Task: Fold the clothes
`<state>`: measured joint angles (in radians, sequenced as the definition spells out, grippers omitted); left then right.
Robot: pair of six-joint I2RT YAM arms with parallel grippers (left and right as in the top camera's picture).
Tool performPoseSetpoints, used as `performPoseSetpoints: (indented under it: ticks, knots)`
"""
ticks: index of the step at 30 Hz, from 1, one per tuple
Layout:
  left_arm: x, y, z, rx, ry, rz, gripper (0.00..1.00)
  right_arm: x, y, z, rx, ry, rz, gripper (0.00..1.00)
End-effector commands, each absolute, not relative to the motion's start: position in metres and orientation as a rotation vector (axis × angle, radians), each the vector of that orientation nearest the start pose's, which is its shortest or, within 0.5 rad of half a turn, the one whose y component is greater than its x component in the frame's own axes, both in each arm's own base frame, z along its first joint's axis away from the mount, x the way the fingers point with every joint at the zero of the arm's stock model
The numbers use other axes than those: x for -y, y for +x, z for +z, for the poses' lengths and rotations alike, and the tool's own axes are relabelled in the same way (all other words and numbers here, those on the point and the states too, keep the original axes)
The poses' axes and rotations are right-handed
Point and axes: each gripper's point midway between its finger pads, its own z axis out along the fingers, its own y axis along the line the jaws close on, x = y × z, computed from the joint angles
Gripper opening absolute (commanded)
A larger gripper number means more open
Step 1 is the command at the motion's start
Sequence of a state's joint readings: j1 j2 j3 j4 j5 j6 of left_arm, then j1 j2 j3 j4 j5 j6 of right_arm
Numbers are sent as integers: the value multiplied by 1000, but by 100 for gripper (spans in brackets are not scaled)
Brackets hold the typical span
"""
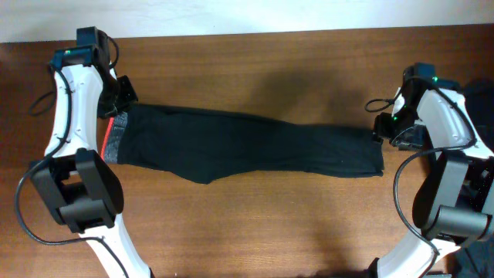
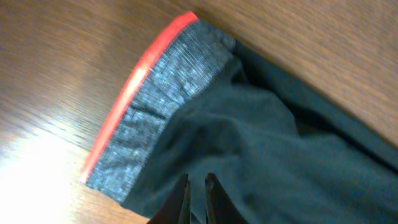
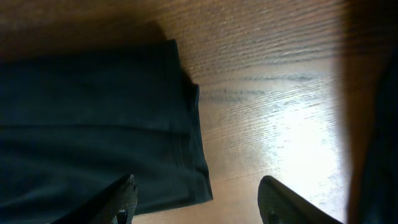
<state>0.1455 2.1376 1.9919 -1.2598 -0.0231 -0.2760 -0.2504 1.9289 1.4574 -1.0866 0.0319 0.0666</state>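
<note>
The black trousers (image 1: pixel 247 143) lie flat and stretched across the wooden table, with the grey, red-edged waistband (image 1: pixel 113 139) at the left and the leg ends (image 1: pixel 370 158) at the right. My left gripper (image 1: pixel 123 94) sits at the waistband's far corner. In the left wrist view its fingers (image 2: pixel 196 182) are shut, over black fabric just beside the waistband (image 2: pixel 161 93). My right gripper (image 1: pixel 384 127) is at the leg ends. In the right wrist view its fingers (image 3: pixel 199 199) are wide open, with the hem corner (image 3: pixel 186 174) between them.
The table's far edge meets a white surface (image 1: pixel 231 15) along the top. Both arm bases stand at the front left (image 1: pixel 77 189) and front right (image 1: pixel 455 208). A dark blurred shape (image 3: pixel 379 124) fills the right edge of the right wrist view.
</note>
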Motion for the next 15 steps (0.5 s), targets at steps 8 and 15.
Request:
performPoseSetpoints:
  ticks: [8, 15]
  knots:
    - [-101, 439, 134, -2863, -709, -213, 10, 89, 345, 25, -3063, 471, 6, 67]
    - [-136, 430, 135, -2815, -825, -251, 12, 74, 342, -6, -3027, 413, 121, 66]
